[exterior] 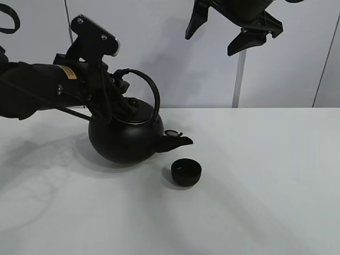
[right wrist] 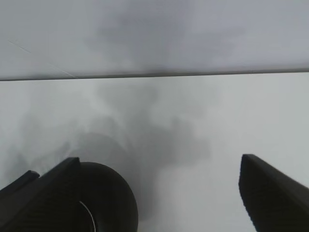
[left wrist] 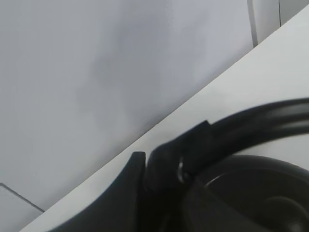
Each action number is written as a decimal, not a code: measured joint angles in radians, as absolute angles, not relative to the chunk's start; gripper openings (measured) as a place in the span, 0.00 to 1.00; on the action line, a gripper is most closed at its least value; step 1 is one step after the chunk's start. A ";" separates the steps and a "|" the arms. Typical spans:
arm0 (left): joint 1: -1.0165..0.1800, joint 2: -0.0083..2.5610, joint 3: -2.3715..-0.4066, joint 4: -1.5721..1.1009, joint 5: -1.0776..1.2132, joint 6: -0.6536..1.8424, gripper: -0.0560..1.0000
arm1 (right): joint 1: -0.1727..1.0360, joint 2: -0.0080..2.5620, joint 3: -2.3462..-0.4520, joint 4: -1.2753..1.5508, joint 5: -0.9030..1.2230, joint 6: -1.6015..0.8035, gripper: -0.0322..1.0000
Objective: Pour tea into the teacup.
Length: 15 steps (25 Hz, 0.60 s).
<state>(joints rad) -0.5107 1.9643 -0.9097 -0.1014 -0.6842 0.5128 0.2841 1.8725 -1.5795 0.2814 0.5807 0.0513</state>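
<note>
Far edge of the white surface (exterior: 276,202) running straight along the foot of the pale wall (exterior: 175,69), just behind the kettle (exterior: 126,141). Broad white room to the right of the teacup (exterior: 186,172) and on its near side. Left, right and near edges out of the exterior view.

High at the far right, well above the things on the surface: the right gripper (exterior: 210,43), jaws spread wide. In the right wrist view, its two fingers (right wrist: 270,193) far apart.

On the left, the left gripper (exterior: 118,106), jaws closed narrow on the arched handle (exterior: 157,95) near its left root. In the left wrist view, only one dark finger (left wrist: 128,193) beside the handle bar.

Kettle tilted toward the right, belly low. Cannot tell if touching the surface. Spout (exterior: 178,141) pointing right and a little down, tip just above the teacup, apart from it.

Teacup near the middle of the surface, upright. Small, round, black, bowl-shaped, mouth open upward, faint gloss on the inner wall. Cannot tell whether any liquid inside.
</note>
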 joint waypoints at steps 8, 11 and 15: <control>-0.511 1.886 -0.871 -0.243 -0.684 0.478 0.14 | 0.284 1.873 -1.579 0.281 0.580 0.051 0.62; -0.511 1.844 -0.832 -0.310 -0.684 0.454 0.14 | 0.284 1.873 -1.579 0.281 0.580 0.051 0.62; -0.513 1.785 -0.759 -0.367 -0.696 0.433 0.14 | 0.284 1.873 -1.579 0.281 0.580 0.051 0.62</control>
